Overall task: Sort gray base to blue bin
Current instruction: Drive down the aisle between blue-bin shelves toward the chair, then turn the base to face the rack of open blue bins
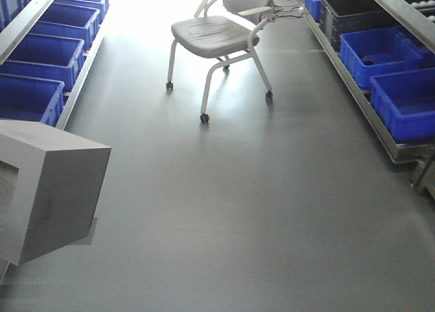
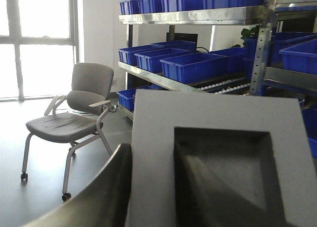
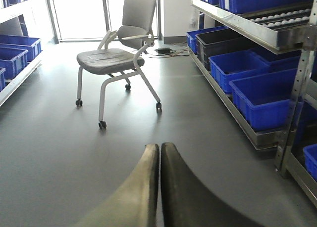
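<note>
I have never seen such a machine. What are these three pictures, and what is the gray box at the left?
It is a robot on wheels with two arms. One camera looks forward from its body; the other two sit on the wrists, behind the jaws. The left jaws pinch one wall of the gray base, a block with a square hollow, above the floor. The right jaws are shut and empty. Ahead stands a chair, with blue bins along both sides.

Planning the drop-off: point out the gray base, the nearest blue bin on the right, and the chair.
gray base (image 1: 64,196): front-facing view, its right side face.
blue bin (image 1: 408,122): front-facing view, front wall.
chair (image 1: 211,35): front-facing view, seat cushion.
</note>
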Controlling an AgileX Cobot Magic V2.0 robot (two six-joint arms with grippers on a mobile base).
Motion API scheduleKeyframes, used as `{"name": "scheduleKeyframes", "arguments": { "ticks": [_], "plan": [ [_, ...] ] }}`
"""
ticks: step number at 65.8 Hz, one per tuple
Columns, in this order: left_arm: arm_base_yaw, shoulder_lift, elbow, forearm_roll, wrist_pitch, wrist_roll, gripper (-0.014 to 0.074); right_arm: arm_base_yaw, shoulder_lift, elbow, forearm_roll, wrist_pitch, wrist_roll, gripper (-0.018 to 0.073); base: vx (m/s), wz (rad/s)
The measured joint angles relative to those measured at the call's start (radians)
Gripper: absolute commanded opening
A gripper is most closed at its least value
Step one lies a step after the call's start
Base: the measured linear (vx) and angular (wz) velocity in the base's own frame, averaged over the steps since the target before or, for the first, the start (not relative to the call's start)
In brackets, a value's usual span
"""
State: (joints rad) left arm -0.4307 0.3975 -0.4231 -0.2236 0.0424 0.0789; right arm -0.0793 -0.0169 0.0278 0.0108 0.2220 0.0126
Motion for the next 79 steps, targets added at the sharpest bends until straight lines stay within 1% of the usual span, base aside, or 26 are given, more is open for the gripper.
{"name": "scheduleKeyframes", "arguments": {
  "ticks": [11, 22, 79],
  "plan": [
    [0.0, 0.0, 0.0, 0.0, 0.0, 0.0, -0.0006, 0.0, 0.0, 0.0, 0.0, 0.0, 0.0, -0.0005, 0.33, 0.32],
    [0.0, 0.0, 0.0, 0.0, 0.0, 0.0, -0.0006, 0.0, 0.0, 0.0, 0.0, 0.0, 0.0, -0.0005, 0.3, 0.58],
    [0.0, 0.0, 0.0, 0.0, 0.0, 0.0, -0.0006, 0.0, 0.0, 0.0, 0.0, 0.0, 0.0, -0.0005, 0.22, 0.81]
  ]
}}
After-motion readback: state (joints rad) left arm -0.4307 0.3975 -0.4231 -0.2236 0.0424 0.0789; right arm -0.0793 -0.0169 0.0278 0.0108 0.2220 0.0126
